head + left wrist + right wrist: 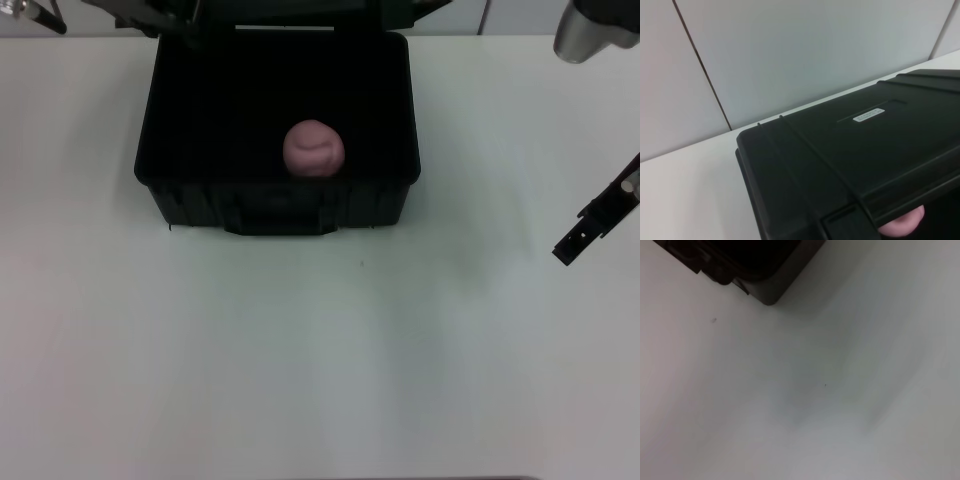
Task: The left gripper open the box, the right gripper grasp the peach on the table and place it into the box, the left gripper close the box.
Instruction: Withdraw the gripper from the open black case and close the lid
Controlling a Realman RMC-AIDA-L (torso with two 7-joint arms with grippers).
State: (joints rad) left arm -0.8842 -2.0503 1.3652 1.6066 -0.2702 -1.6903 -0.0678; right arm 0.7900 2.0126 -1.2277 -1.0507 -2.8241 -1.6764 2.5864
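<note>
Left claw sits at the raised lid's far edge, behind the open box; whether its fingers are spread or closed cannot be told. Right claw hangs over the bare desk, well to the box's right, holding nothing; its finger gap cannot be told either. Inside the box, the peach rests near the front wall. From the left wrist, the lid's white label shows.

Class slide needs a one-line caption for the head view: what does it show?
Peach resting inside the open black box on the white table, right gripper off to the side.
</note>
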